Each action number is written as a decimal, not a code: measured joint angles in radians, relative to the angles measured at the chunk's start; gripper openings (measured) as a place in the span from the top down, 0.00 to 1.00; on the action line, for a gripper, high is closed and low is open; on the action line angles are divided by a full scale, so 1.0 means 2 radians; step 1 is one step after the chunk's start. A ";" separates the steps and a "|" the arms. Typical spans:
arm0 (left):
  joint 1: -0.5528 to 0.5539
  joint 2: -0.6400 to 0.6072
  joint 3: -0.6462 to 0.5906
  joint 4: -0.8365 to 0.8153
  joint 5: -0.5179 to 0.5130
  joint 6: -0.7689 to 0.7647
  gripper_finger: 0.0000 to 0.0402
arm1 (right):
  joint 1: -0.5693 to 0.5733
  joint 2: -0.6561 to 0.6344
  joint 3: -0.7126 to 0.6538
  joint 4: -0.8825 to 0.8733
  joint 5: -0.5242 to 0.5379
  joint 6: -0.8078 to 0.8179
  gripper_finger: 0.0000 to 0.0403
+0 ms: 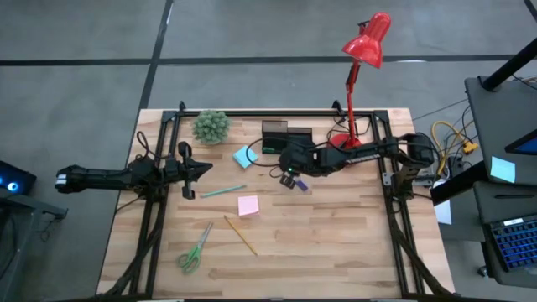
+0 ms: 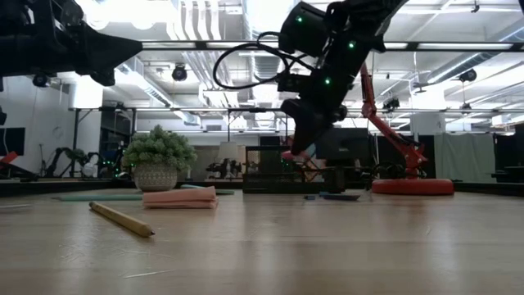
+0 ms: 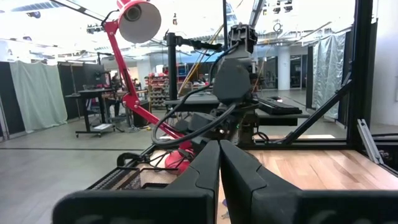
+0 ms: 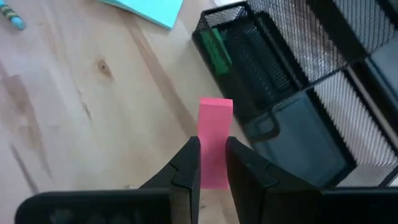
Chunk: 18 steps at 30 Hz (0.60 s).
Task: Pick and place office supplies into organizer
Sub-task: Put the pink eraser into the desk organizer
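My right gripper [image 1: 290, 174] hangs above the table just near of the black mesh organizer [image 1: 281, 134], shut on a small pink block [image 4: 215, 115]. In the right wrist view the organizer [image 4: 298, 74] holds a green piece [image 4: 214, 46] in one compartment. On the wood lie a light-blue sticky note [image 1: 245, 157], a teal pen [image 1: 222, 191], a pink sticky note [image 1: 247, 205], a yellow pencil [image 1: 241, 235] and green-handled scissors [image 1: 195, 249]. My left gripper [image 1: 200, 168] waits shut above the table's left side. My right gripper [image 4: 212, 146] pinches the pink block between its two fingers, on the block's two long sides [image 4: 214, 158]. The fingers come from above, slanting down. The block's free end sticks out past the fingertips toward the organizer. In the low view the block [image 2: 288, 153] is lifted clear of the table.
A small potted plant [image 1: 211, 126] stands at the far left, and a red desk lamp [image 1: 357, 75] with its round base stands right of the organizer. A small blue piece [image 1: 301, 185] lies below the right gripper. Black frame rails run along the table's left and right sides.
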 joint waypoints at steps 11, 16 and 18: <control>0.000 0.000 0.000 0.000 0.000 0.000 1.00 | -0.023 0.000 0.000 0.059 -0.035 -0.113 0.86; 0.000 0.000 0.000 0.000 0.000 0.001 1.00 | -0.028 0.000 0.000 0.095 -0.056 -0.165 0.86; 0.000 0.000 0.000 0.000 0.000 0.001 1.00 | -0.030 0.000 0.000 0.102 -0.056 -0.185 0.85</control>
